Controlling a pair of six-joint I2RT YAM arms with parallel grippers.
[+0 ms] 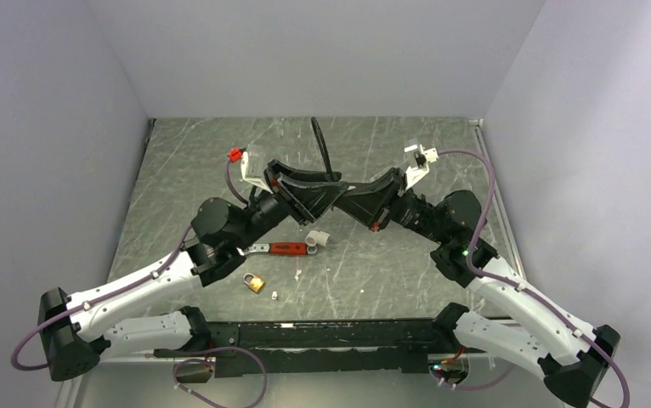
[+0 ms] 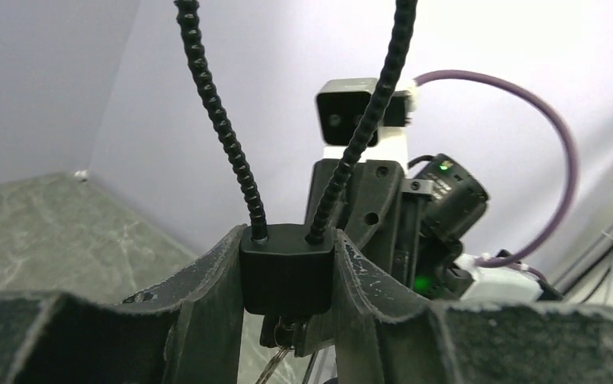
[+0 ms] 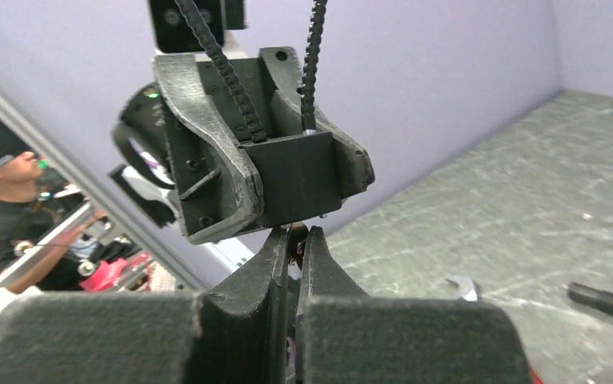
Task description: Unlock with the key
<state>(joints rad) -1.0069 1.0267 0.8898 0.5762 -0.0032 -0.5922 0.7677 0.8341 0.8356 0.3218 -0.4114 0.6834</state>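
Grey marbled table (image 1: 407, 280), scratched and glossy, seen from above, with both arms meeting over its middle.
- Left gripper (image 1: 320, 197): clenched on the cable lock (image 1: 322, 149), whose thin black cable arches upward in a narrow loop.
- Right gripper (image 1: 356, 201): tip to tip with the left one.
- Wrench (image 1: 284, 248): red handle, lying flat just below the grippers.
- Padlock (image 1: 255, 282): small, brass, nearer the arm bases.
- White scrap (image 1: 274, 296): just beside the padlock.

Left wrist view:
- Rough matt-black fingers (image 2: 207, 296) press both sides of the lock's smooth, squarish black block.
- Two beaded cable ends rise from the top of the block.
- Under the block is a thin silvery glint, the key (image 2: 274, 365), partly hidden, at the tips of the right gripper.

Right wrist view:
- This arm's own coarse-grained fingers (image 3: 319, 276) are squeezed to a narrow slit.
- They pinch a thin piece directly beneath the block; most of that piece is hidden.
- The wrench's open-ended silver head lies on the table at lower right.
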